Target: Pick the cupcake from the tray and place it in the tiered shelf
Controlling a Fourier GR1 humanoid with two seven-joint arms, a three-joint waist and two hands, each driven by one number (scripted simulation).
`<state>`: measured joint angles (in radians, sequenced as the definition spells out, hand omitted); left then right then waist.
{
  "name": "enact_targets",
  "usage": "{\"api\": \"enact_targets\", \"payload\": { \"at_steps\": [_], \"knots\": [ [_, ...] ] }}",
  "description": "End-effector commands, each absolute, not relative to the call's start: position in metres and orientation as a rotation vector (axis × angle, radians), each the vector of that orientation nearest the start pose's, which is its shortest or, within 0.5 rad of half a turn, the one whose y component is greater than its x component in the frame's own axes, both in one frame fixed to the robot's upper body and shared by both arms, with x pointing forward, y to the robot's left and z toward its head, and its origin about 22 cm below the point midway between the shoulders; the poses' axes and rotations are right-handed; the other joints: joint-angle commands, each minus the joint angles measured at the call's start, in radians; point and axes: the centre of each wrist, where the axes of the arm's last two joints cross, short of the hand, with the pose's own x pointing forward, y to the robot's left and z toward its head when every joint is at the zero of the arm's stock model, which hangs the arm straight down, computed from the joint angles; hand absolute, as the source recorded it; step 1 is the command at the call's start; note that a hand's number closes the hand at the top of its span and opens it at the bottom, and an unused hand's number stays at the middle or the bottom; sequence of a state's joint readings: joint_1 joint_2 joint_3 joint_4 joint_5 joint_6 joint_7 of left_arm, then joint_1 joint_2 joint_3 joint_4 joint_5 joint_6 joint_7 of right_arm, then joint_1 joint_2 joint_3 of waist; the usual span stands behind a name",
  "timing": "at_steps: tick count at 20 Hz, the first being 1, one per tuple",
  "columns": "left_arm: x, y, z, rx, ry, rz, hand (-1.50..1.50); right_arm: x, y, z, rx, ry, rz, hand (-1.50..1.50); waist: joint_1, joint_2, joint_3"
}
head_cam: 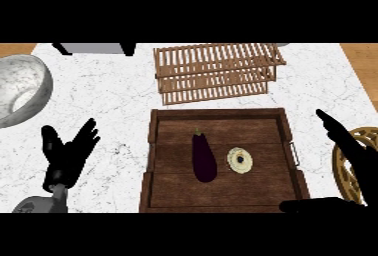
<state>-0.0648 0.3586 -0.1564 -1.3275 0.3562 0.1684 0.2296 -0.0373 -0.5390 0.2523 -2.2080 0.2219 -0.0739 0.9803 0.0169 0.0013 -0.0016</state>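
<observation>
I am holding my right hand over the right edge of the tray, fingers straight and spread apart from the thumb, gripping nothing. The fingers are pointing up the view beside the tray's right handle, and the thumb is lying across the tray's lower right corner. The cupcake is sitting in the tray, right of centre, just beside an eggplant lying lengthwise; the two are not touching. My hand is not touching the cupcake. The tiered shelf is standing on the counter just beyond the tray's far edge. My left hand is resting open at the left, fingers up. A wicker basket is lying partly under my right hand, and a grey bowl is standing at the far left.
</observation>
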Motion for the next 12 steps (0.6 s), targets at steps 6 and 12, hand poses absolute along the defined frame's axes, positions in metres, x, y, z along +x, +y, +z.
{"api": "enact_targets", "payload": {
  "at_steps": [6,12],
  "knots": [
    [0.248,0.286,-0.026,0.086,-1.113,0.031,0.00,0.231,-0.168,0.150,-0.643,-1.010,0.536,-1.50,-0.001,-0.001,0.000],
    [0.248,0.290,-0.036,0.083,-1.122,0.045,0.00,0.253,-0.142,0.144,-0.652,-0.951,0.627,-1.50,-0.007,0.000,0.000]
  ]
}}
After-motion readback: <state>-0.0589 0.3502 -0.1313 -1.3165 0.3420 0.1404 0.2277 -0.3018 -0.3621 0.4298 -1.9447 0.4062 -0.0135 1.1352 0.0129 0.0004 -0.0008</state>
